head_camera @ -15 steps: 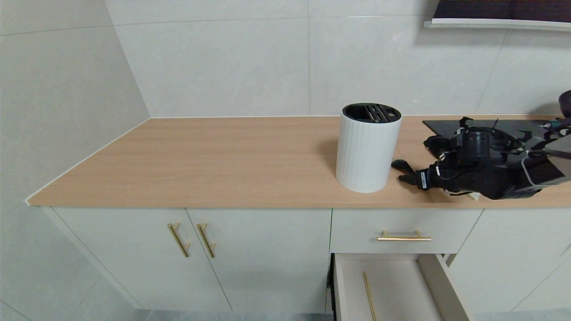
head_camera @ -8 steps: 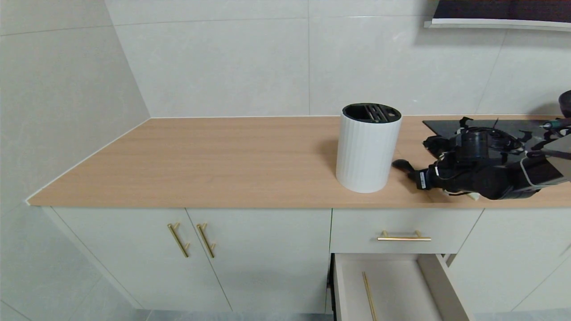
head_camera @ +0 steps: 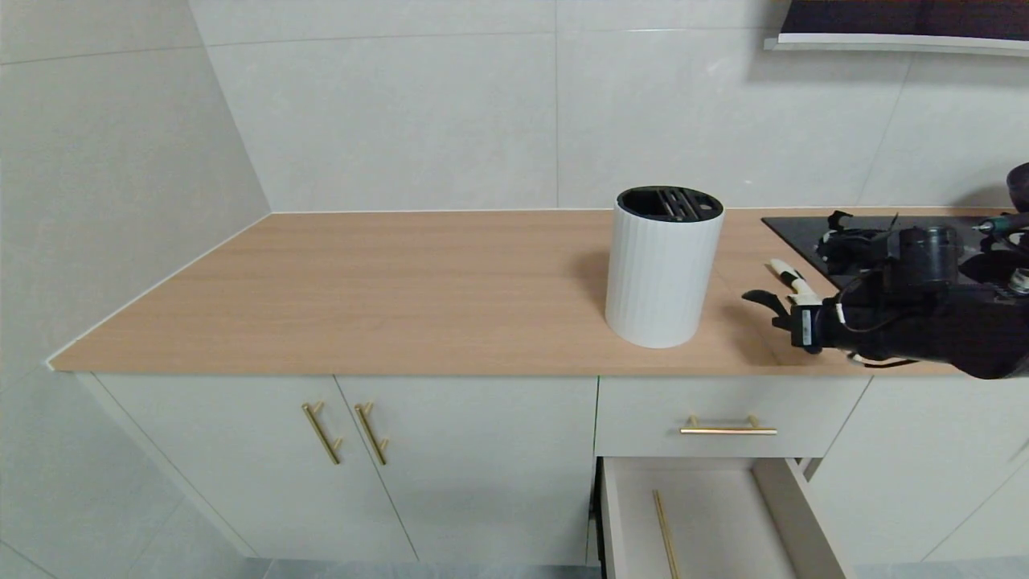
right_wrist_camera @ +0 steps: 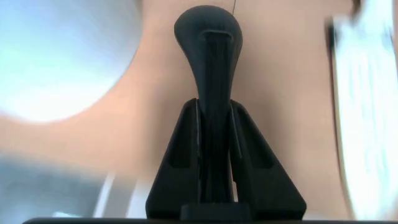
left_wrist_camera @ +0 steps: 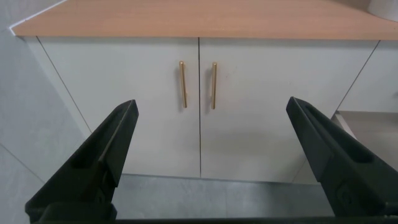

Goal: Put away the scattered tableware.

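The right tool (head_camera: 781, 315) grips a black-handled utensil (right_wrist_camera: 207, 43) over the bench (head_camera: 402, 289) near its front edge, just right of the white knife holder (head_camera: 663, 277), while the left tool (left_wrist_camera: 211, 106) hangs spread wide before cupboard doors (left_wrist_camera: 155, 106).

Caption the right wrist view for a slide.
Right gripper shut on a black handle, over the wooden countertop.
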### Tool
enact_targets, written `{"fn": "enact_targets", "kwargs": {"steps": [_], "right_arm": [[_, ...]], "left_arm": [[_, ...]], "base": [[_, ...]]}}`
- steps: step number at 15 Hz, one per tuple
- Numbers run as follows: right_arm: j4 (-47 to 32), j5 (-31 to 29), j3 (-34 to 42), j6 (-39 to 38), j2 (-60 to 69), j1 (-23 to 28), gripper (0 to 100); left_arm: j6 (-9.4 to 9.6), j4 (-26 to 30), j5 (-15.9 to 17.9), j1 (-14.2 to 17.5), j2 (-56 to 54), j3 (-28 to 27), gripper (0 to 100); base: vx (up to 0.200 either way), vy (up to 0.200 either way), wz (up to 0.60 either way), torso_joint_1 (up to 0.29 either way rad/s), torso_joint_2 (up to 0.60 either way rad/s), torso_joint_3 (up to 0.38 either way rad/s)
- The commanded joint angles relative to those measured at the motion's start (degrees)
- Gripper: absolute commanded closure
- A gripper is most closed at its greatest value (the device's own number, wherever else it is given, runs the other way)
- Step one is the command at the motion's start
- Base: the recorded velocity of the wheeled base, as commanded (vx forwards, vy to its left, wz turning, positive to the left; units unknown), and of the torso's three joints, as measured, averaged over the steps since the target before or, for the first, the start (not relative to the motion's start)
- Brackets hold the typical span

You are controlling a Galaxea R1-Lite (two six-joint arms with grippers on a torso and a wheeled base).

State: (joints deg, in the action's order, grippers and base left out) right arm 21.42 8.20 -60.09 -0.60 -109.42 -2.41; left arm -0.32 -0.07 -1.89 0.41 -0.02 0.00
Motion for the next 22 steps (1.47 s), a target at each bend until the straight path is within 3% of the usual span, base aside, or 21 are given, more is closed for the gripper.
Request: {"fn": "enact_targets", "kwargs": {"steps": [1,3,7,11,22], "right_arm": [[0.4,0.6,9.4,-1.5,10.2,0.0,100],[0.6,0.5,18.1,-3.3,15.4,-1.3,100],[0.6,0.6,27.2,-3.3,20.6,-2.9,100],[0.6,0.3,29.5,-3.1,19.6,-5.5,100],[0.6,0.4,30.2,-2.8,17.6,-5.6,100]], "left_arm": [[-0.03,0.0,0.0,-0.1,0.0,0.0,0],[-0.03,0.0,0.0,0.0,0.0,0.0,0],[-0.03,0.0,0.0,0.0,0.0,0.0,0],[-0.03,0.0,0.0,0.0,0.0,0.0,0],[-0.03,0.0,0.0,0.0,0.0,0.0,0]], "base": [[0.0,0.0,0.0,0.0,0.0,0.0],[0.0,0.0,0.0,0.0,0.0,0.0],[0.0,0.0,0.0,0.0,0.0,0.0],[0.0,0.0,0.0,-0.039,0.09,0.057],[0.0,0.0,0.0,-0.193,0.47,0.278]]}}
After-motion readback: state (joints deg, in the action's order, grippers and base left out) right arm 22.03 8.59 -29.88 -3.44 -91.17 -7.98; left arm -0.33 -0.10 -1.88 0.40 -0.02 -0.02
